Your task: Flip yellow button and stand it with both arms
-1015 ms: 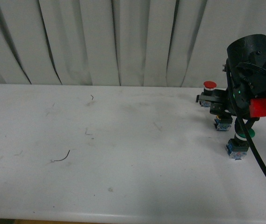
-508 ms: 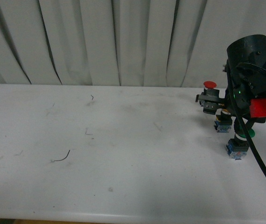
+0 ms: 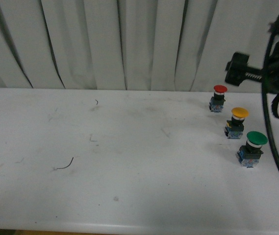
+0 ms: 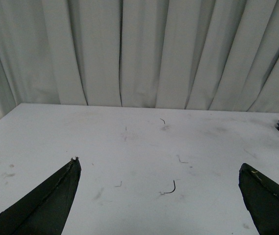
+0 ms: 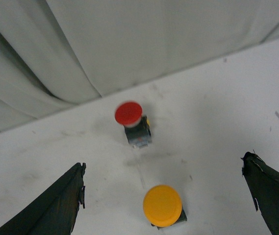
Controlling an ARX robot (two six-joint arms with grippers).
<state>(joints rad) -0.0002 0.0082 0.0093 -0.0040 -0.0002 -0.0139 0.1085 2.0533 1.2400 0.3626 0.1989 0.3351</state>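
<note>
The yellow button (image 3: 238, 122) stands cap-up between the red button (image 3: 218, 98) and green button (image 3: 252, 148). It looks small, rigid and top-heavy, its smooth cap likely slippery, so the blocky base seems the safer hold. Both arms' jaws are spread wide and hold nothing.

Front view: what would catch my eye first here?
Three small push buttons standing cap-up in a diagonal row at the white table's far right: a red-capped button farthest back, a yellow-capped button in the middle, a larger green-capped button nearest. Above them a black robot arm juts in.

Black arm (image 3: 276, 63), black cables (image 3: 269, 142)
</note>
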